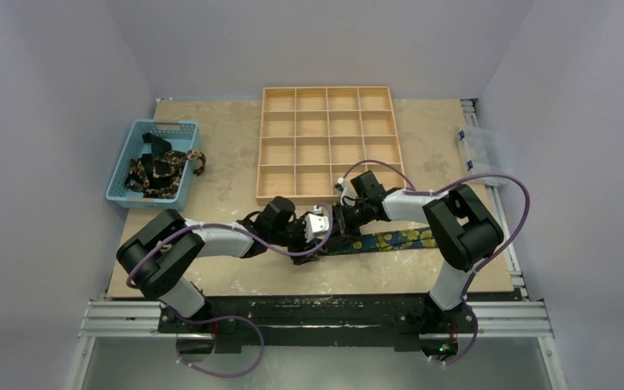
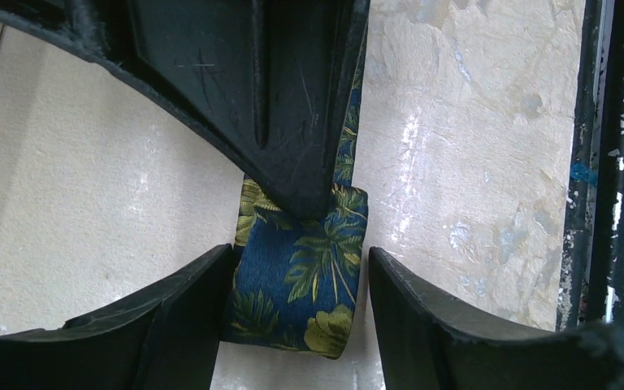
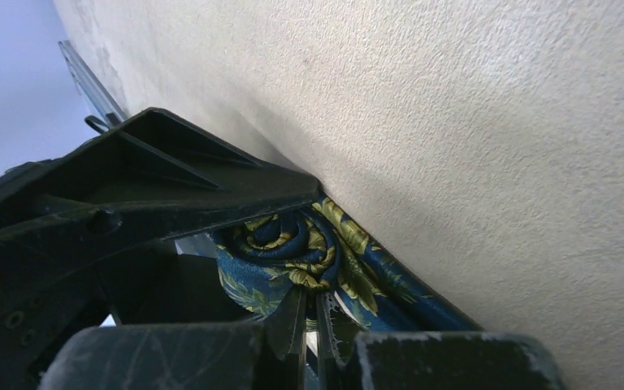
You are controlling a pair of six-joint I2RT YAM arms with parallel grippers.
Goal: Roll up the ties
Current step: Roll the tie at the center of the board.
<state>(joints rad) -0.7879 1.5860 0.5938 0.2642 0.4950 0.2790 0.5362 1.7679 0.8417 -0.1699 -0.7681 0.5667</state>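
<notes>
Tie [image 2: 301, 276]: soft, light, slippery cloth, part-rolled; likely unwinds. My right claw [image 2: 301, 195] clamps the roll; left claw [image 2: 299, 256] wide, astride it. Best hold: roll's sides.

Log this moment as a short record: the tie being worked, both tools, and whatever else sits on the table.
tie: blue with a leaf print, lying flat on the table
rolled end: wound into a spiral, between the two tools
left tool: open, one finger on either side of the rolled end
right tool: shut on the tie at the roll
basket: blue, far left, holds more ties
tray: wooden grid, beyond the tools
</notes>
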